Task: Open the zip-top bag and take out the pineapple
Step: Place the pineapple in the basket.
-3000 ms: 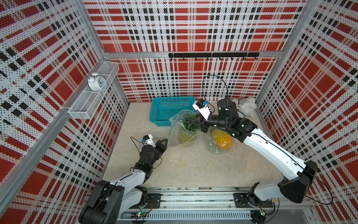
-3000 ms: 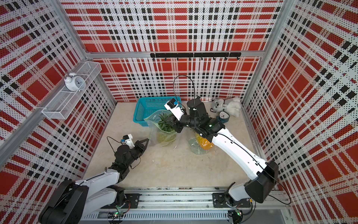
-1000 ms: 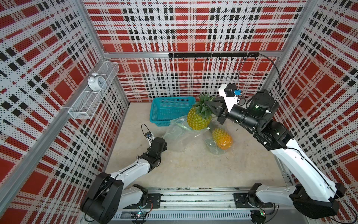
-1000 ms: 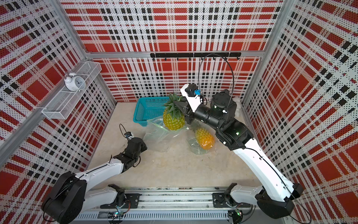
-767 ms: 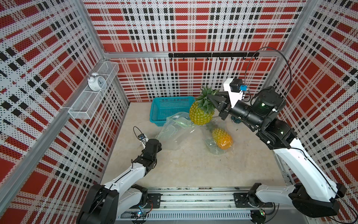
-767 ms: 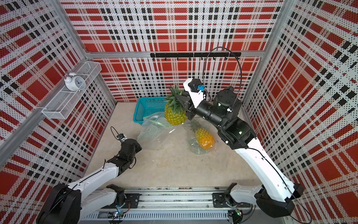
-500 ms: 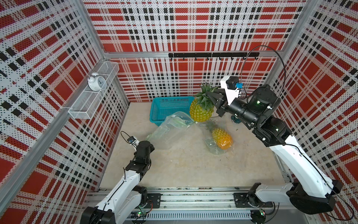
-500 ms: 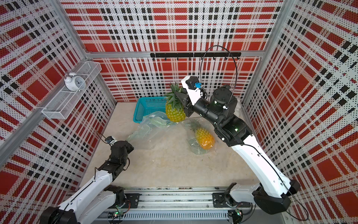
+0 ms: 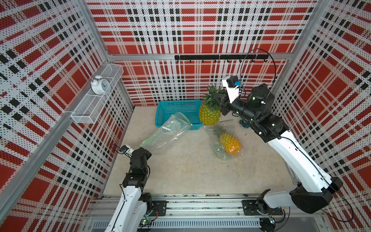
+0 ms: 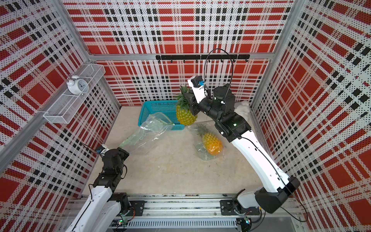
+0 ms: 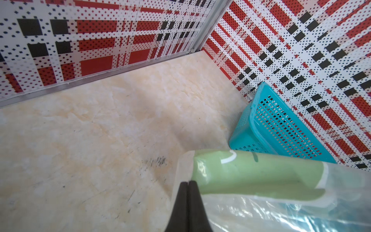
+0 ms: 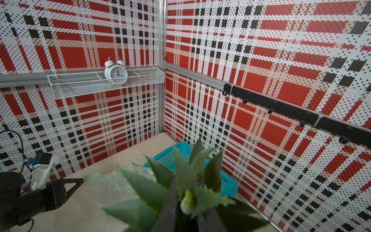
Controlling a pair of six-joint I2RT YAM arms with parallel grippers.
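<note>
just right of the basket [image 9: 176, 112] at upper centre, the right fingers [image 9: 217, 100] grip the pineapple [image 9: 209, 115] by its crown, clear of the bag [image 9: 166, 132]; left fingers [image 11: 188, 198] pinch the bag's corner. only setting down remains.

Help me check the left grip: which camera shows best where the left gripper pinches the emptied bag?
The left wrist view: the left gripper is shut on the emptied bag at its green edge. Both top views show only the bag trailing from it. The right wrist view shows it from afar.
</note>
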